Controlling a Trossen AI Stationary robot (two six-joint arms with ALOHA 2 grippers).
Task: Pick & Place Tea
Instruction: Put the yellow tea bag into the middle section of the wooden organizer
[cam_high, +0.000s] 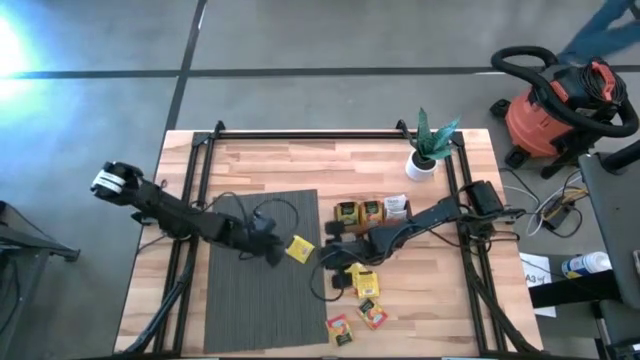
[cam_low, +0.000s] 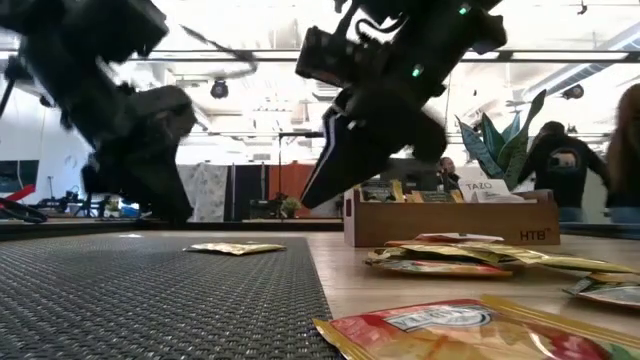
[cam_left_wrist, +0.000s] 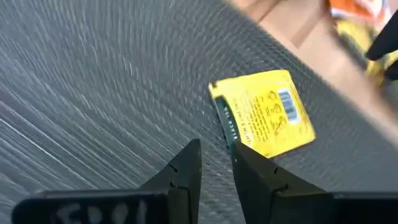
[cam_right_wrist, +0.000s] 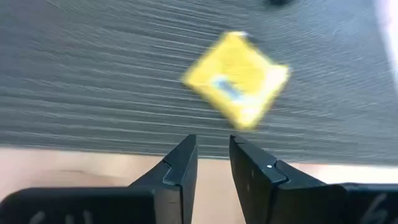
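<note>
Meanwhile, a yellow tea sachet (cam_high: 299, 249) lies flat on the grey mat (cam_high: 250, 300) at its edge, between two tools. Both the left tool (cam_high: 270, 251) and the right tool (cam_high: 326, 257) stand narrowly parted, holding nothing. Converging on one sachet, the arms risk colliding; fingertips may also skid over the thin packet, pushing it toward the wooden tray (cam_high: 371, 212) on the desk (cam_high: 300, 165).

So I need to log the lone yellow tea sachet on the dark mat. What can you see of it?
The yellow sachet is a small flat square packet, glossy like foil or paper, with a barcode and dark print facing up and a green strip along one edge. It lies flat, turned cornerwise, near the right edge of the grey woven mat. Nothing grips it: the left gripper and right gripper flank it, both empty.
</note>
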